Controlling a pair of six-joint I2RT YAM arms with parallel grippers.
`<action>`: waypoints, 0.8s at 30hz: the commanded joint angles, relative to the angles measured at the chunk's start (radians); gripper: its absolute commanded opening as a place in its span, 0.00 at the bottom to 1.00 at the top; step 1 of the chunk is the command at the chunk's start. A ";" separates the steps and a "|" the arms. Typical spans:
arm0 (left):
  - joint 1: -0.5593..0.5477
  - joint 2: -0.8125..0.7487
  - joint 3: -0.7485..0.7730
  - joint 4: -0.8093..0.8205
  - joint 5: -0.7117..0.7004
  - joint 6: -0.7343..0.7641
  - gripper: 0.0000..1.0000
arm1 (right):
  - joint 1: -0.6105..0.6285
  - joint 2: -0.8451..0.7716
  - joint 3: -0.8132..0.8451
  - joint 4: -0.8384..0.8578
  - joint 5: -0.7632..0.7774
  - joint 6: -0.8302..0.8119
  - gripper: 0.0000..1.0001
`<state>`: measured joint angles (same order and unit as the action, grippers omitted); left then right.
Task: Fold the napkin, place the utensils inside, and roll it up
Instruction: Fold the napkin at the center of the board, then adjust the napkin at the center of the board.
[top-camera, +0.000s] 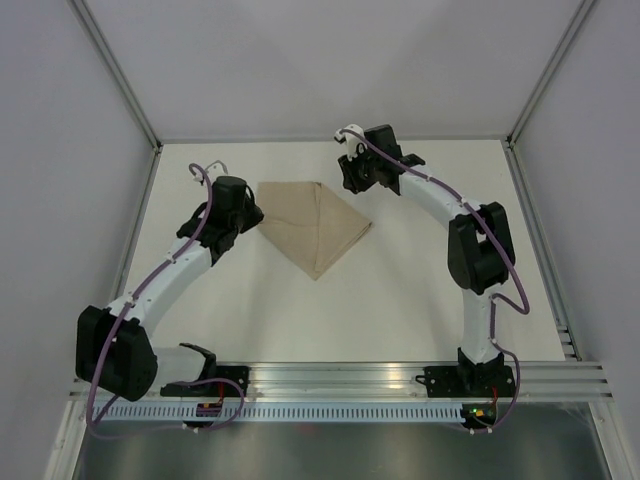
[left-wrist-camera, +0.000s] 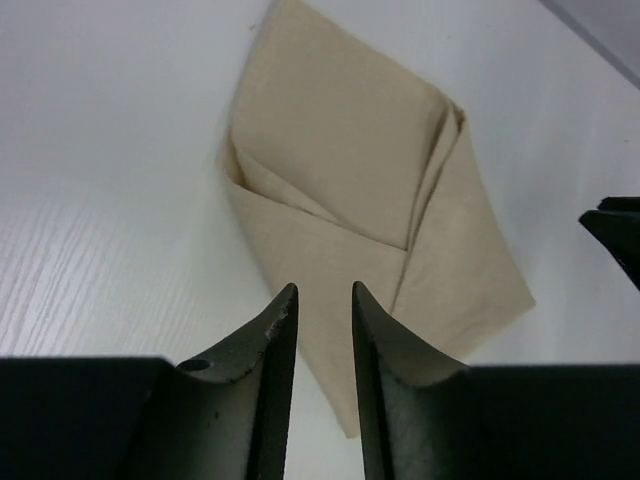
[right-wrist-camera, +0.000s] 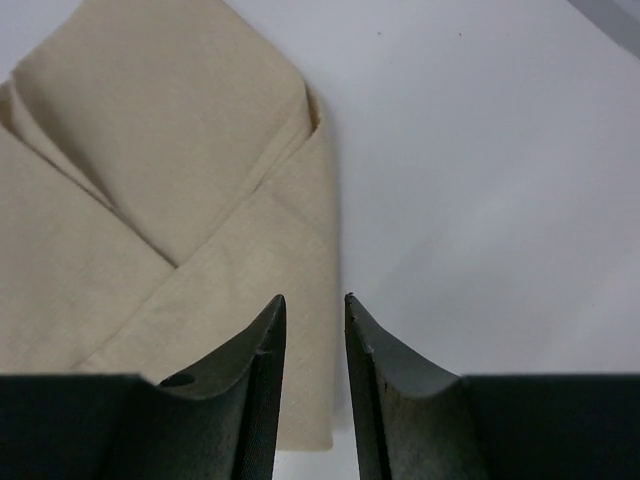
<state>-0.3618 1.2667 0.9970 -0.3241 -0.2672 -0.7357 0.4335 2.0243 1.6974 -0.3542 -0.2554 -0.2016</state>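
Observation:
The tan napkin (top-camera: 315, 230) lies folded on the white table, with flaps crossed over into a kite shape. It also shows in the left wrist view (left-wrist-camera: 340, 170) and in the right wrist view (right-wrist-camera: 150, 180). My left gripper (top-camera: 255, 218) hovers at its left edge, with its jaws (left-wrist-camera: 324, 290) a narrow gap apart and nothing between them. My right gripper (top-camera: 347, 178) hovers at its far right corner, with its jaws (right-wrist-camera: 315, 298) also slightly apart and empty. No utensils are in view.
The white table (top-camera: 420, 290) is bounded by grey walls and metal frame posts at the back corners. An aluminium rail (top-camera: 400, 380) with the arm bases runs along the near edge. A dark part of the right gripper (left-wrist-camera: 615, 235) shows at the left wrist view's right edge.

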 joint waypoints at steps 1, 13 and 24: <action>0.014 0.037 -0.049 0.049 -0.122 -0.131 0.32 | -0.010 0.091 0.051 -0.055 0.056 0.027 0.36; 0.084 0.284 -0.075 0.042 -0.161 -0.249 0.02 | -0.056 0.209 0.096 -0.092 0.136 0.010 0.36; 0.116 0.511 0.046 0.033 -0.102 -0.261 0.02 | -0.068 0.202 0.021 -0.086 0.137 -0.004 0.35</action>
<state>-0.2520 1.7493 0.9874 -0.3061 -0.3832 -0.9562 0.3668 2.2295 1.7397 -0.4198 -0.1585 -0.2070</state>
